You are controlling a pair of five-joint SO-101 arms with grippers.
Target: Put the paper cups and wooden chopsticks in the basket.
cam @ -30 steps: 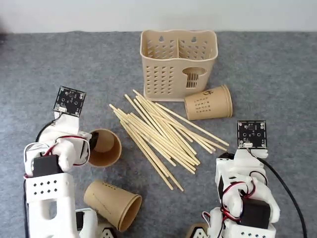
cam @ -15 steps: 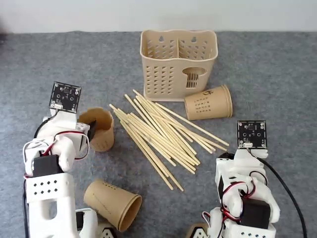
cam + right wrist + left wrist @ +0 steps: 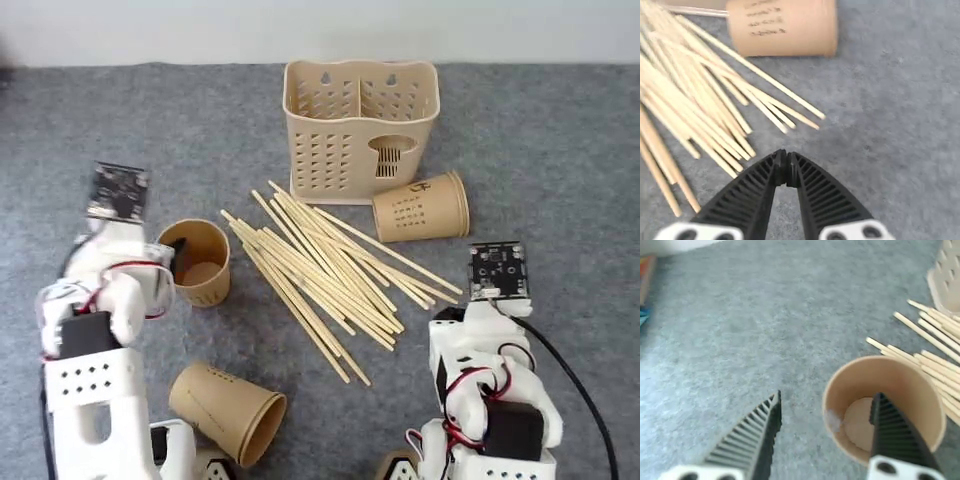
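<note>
Round paper cup (image 3: 200, 262) stands upright, well apart from the perforated basket (image 3: 360, 130).
Left gripper (image 3: 828, 396) is spread wide, one ribbed finger (image 3: 890, 435) inside the cup; right gripper (image 3: 786, 152) is closed, empty.

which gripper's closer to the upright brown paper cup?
Left. The left gripper straddles the rim of the upright brown paper cup, one finger inside; the right gripper is beyond the wooden chopsticks.
</note>
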